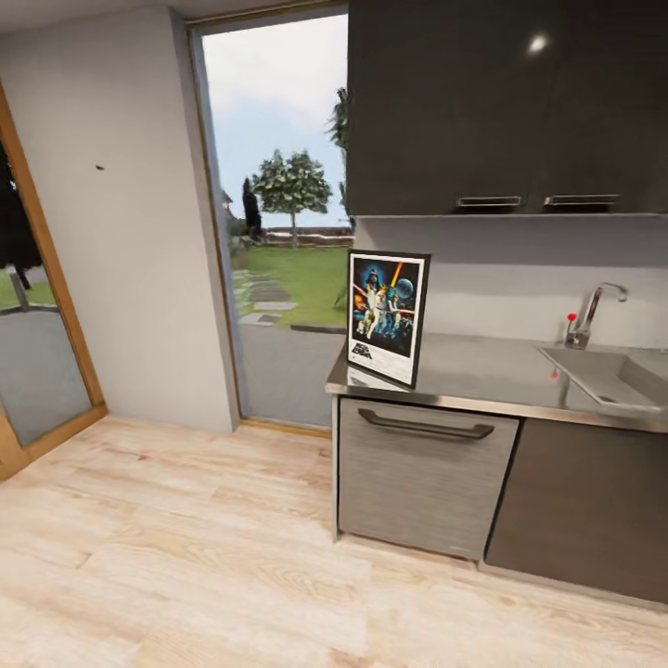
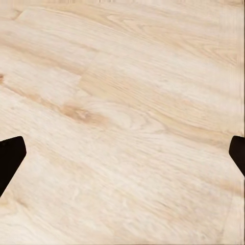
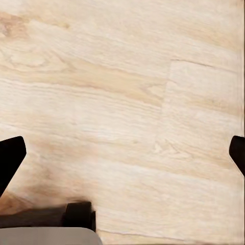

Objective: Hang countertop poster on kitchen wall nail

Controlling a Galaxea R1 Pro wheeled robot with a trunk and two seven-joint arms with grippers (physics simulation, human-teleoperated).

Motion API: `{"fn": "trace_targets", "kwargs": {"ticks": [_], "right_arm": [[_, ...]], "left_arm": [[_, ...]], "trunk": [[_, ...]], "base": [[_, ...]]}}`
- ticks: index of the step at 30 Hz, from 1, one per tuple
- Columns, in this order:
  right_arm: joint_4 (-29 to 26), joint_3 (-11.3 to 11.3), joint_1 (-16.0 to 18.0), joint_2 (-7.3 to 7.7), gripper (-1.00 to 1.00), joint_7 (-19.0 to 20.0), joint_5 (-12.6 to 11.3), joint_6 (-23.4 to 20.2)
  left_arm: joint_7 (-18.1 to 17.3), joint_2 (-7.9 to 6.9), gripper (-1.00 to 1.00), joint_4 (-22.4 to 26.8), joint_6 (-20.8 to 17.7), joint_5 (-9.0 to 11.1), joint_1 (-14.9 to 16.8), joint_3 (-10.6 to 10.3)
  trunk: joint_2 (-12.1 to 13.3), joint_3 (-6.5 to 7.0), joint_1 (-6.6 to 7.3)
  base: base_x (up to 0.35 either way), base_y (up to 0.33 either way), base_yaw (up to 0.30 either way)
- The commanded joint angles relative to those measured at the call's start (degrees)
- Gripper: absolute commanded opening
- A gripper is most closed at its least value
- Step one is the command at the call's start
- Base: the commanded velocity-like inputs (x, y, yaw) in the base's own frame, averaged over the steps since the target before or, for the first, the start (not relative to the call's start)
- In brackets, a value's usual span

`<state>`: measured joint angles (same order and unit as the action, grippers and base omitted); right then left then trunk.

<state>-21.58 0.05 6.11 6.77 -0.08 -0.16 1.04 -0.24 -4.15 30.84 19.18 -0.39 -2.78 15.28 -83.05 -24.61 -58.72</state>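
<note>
Both grippers are seen spread wide and empty: left gripper (image 2: 122, 153) and right gripper (image 3: 122, 153) each show dark fingertips at opposite frame edges, with bare wooden floor (image 2: 127, 102) between them, nothing touched. In the head view the kitchen counter (image 1: 501, 371) is recorded at centre right, well apart from the arms. The poster (image 1: 387, 317) stands upright at its left end, long axis vertical. One wall nail (image 1: 99, 168) is noted upper left. Which arm is nearer cannot be told.

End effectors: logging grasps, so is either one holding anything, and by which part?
Nothing held. Both fingertip pairs spread wide over bare floor; poster stands on countertop.
</note>
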Motion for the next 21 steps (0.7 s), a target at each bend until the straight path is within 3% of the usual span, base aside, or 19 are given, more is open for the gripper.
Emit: {"fn": "trace_targets", "kwargs": {"ticks": [1,7,21], "right_arm": [[0.05,0.01,0.04,0.0,1.0,-0.01,-0.02,0.11],[0.05,-0.03,0.04,0.0,1.0,-0.01,-0.02,0.1],[0.13,0.01,0.04,-0.02,1.0,-0.01,-0.02,0.24]], "left_arm": [[-0.03,0.02,1.0,0.1,0.07,-0.05,-0.03,0.1],[-0.03,0.02,1.0,0.11,0.07,-0.05,-0.03,0.1],[-0.03,0.02,1.0,0.21,0.07,-0.05,-0.03,0.1]], "trunk": [[-0.02,-0.05,-0.01],[-0.02,-0.05,-0.01],[-0.02,-0.05,-0.01]], "base": [[0.075,-0.29,-0.284],[0.143,-0.291,-0.231],[0.202,-0.291,-0.02]]}}
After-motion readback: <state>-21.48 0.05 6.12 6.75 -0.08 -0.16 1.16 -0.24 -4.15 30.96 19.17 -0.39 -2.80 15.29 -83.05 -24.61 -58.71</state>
